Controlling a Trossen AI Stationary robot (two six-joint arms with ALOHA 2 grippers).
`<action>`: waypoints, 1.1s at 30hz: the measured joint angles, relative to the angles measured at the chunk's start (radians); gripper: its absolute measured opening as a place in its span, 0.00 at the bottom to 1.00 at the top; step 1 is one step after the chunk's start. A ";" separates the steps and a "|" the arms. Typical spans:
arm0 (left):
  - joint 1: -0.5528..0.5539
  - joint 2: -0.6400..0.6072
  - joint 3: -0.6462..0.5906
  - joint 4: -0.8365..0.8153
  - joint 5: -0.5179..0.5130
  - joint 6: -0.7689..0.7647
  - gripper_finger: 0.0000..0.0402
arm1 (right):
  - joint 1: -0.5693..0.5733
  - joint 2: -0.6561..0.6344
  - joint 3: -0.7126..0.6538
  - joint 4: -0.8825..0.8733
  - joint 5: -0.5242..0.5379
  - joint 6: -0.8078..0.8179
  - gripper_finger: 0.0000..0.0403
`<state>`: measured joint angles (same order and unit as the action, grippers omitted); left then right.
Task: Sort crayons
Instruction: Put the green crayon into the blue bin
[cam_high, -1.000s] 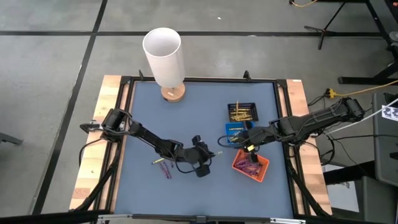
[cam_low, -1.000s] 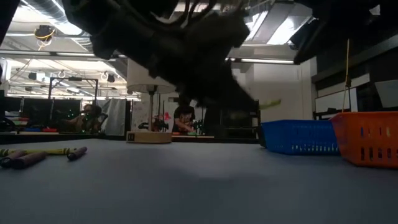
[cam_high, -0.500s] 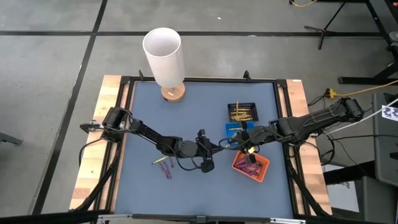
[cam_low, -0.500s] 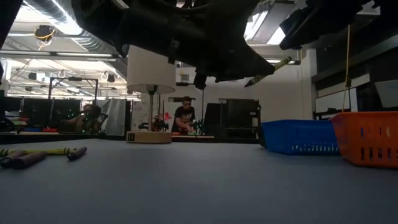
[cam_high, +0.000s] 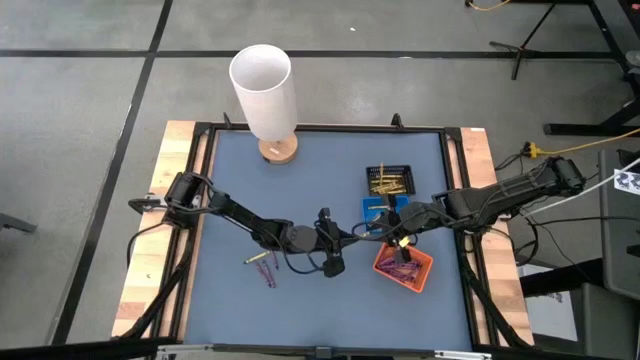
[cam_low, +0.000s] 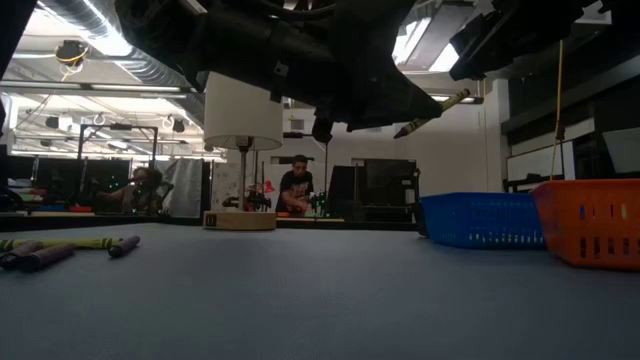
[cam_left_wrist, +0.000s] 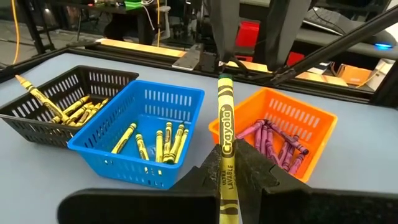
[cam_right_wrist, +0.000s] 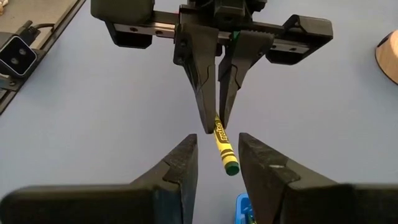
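Handover pose: since a second ago the left arm has swung its crayon from mid-table toward the right gripper, and has held there for the last half second.

The left gripper (cam_right_wrist: 216, 121) is closed on a yellow crayon (cam_left_wrist: 224, 140), which pokes out past its fingertips above the table (cam_high: 300, 180). The right gripper (cam_right_wrist: 216, 158) waits spread open, its fingers (cam_right_wrist: 180, 165) either side of the crayon's free end, not touching. The stick looks light, stiff, waxy and snappable, so a gentle pinch on the paper wrap seems best. Nearby sit the black tray (cam_left_wrist: 59, 102) and blue tray (cam_left_wrist: 146, 134) holding yellow crayons, the orange tray (cam_left_wrist: 283, 127) purple ones; loose crayons (cam_high: 262, 266) lie on the left.
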<state>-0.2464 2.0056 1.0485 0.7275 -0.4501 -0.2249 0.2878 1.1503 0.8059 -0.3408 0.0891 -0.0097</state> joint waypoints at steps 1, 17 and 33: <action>0.000 0.000 0.000 0.001 0.000 0.000 0.03 | 0.000 0.000 0.000 0.000 0.000 0.000 0.29; -0.002 0.000 0.001 0.047 0.056 0.001 0.03 | 0.000 0.000 0.000 0.000 0.001 0.000 0.29; -0.003 -0.002 0.002 0.135 0.052 0.079 0.03 | 0.000 0.000 0.000 0.000 -0.002 0.000 0.29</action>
<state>-0.2493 2.0037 1.0500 0.8623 -0.3980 -0.1459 0.2878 1.1503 0.8059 -0.3408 0.0869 -0.0093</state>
